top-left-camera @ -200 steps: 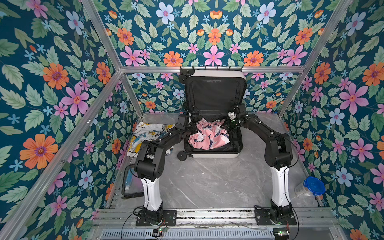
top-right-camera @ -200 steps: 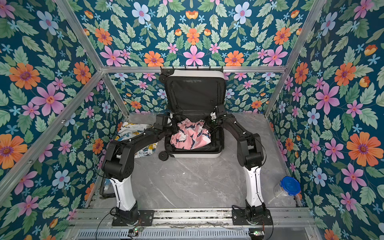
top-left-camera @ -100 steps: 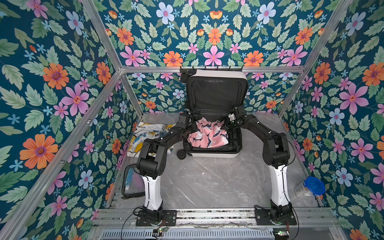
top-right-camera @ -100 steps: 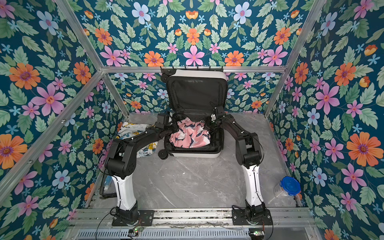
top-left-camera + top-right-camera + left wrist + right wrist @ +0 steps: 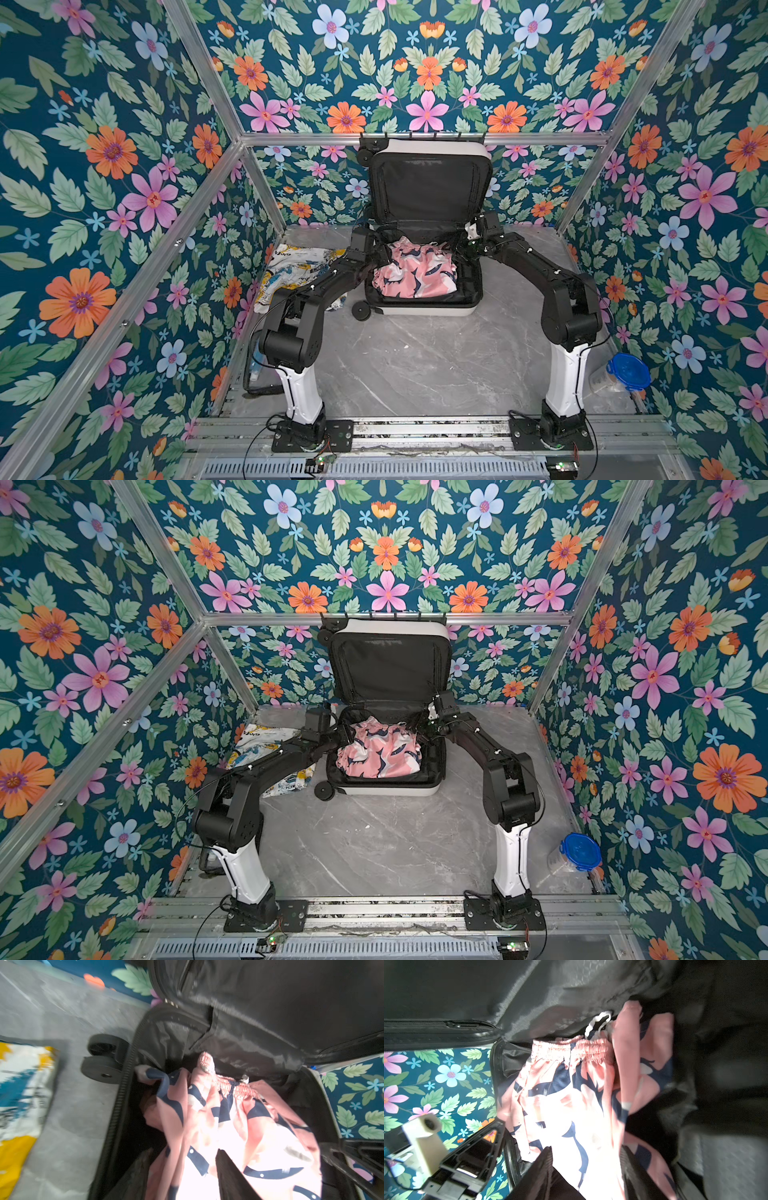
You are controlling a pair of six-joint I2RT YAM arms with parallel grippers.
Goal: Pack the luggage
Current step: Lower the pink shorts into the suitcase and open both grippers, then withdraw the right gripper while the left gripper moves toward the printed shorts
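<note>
Jaws stand parted on my right gripper and on my left gripper alike, clenched on nothing that I can see. Both wrist views are blurred, yet on each the dark fingers show a clear gap with cloth lying loose beneath it. That cloth is the pink shorts, printed with navy sharks, their elastic waistband and white drawstring bunched toward the hinge side. They lie rumpled in the lower half of the luggage, which sits open at the far end of the grey table. Its lid is propped upright against the back wall with the black lining showing, and one black wheel sits at the near left corner. In both top views my arms reach in from either side, the left gripper at the left edge of the shell and the right gripper at the right edge near the hinge. I judge one garment is in, though untidily, with a corner touching the zip edge on my left. Left to pack, as I read it, is the white, yellow and blue printed garment on the table just beside the luggage on my left. Perhaps the clear tub with a blue lid, well apart at my right, goes in too. The lid is not yet shut.
</note>
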